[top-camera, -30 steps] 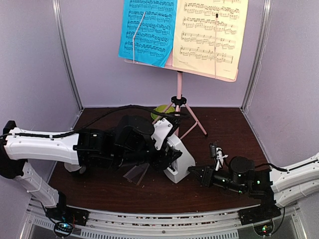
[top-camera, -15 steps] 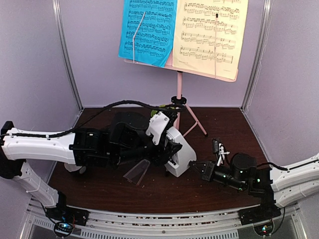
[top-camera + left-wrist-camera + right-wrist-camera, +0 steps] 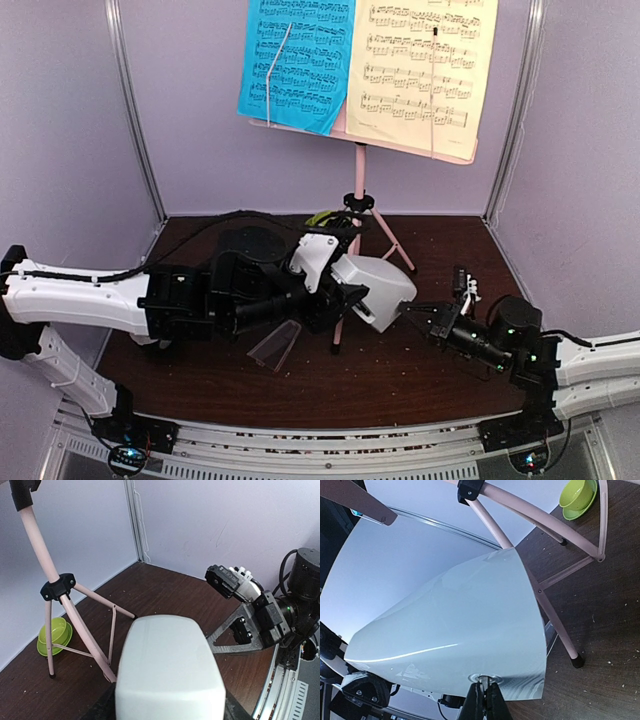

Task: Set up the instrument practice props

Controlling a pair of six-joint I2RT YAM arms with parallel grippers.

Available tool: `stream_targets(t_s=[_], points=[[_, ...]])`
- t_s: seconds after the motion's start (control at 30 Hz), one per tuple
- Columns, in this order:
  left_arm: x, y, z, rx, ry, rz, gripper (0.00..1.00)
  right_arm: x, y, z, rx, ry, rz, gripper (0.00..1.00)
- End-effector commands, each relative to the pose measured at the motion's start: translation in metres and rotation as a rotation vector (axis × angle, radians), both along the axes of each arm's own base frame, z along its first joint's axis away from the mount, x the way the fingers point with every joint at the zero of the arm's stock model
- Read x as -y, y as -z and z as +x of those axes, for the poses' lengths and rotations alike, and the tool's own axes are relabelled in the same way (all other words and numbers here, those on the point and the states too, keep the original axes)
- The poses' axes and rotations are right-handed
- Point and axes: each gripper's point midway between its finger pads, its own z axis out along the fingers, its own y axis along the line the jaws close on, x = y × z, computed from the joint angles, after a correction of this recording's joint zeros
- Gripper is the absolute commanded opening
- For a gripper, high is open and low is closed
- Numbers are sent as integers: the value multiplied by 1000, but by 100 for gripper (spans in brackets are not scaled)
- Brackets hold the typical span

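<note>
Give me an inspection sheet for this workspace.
Surface: dark brown table, scattered with pale crumbs.
Job's things: pink music stand upright at the back, blue sheet and yellow sheet on its desk; white metronome held off the table, tilted; clear cover lying on the table.
Clutter: green cup and saucer beside the stand's legs, near the wall.
Grippers: left gripper holds the metronome; right gripper shut, tips at a small metal fitting on its edge.
Cables: black cable loops above the left arm.
Surroundings: lilac walls, metal corner posts.

White metronome [image 3: 378,290] tilted before pink stand [image 3: 360,180] holding blue sheet [image 3: 295,60], yellow sheet [image 3: 420,65].
</note>
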Motion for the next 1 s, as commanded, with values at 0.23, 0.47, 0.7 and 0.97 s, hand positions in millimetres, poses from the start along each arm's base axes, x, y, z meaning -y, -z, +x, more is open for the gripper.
stream_targets(t_s=[0.23,0.47,0.7,0.97], points=[[-5,-37,-27,188,118,0,0,41,-27,28,-252,203,502,0],[-2,-40,-26,203,103,-3,0,46,-31,34,-265,229,573,0],[22,-41,-4,97,38,38,0,40,15,23,-194,220,-37,23],[57,-23,23,-42,61,47,0,76,61,-5,-232,196,-301,75]])
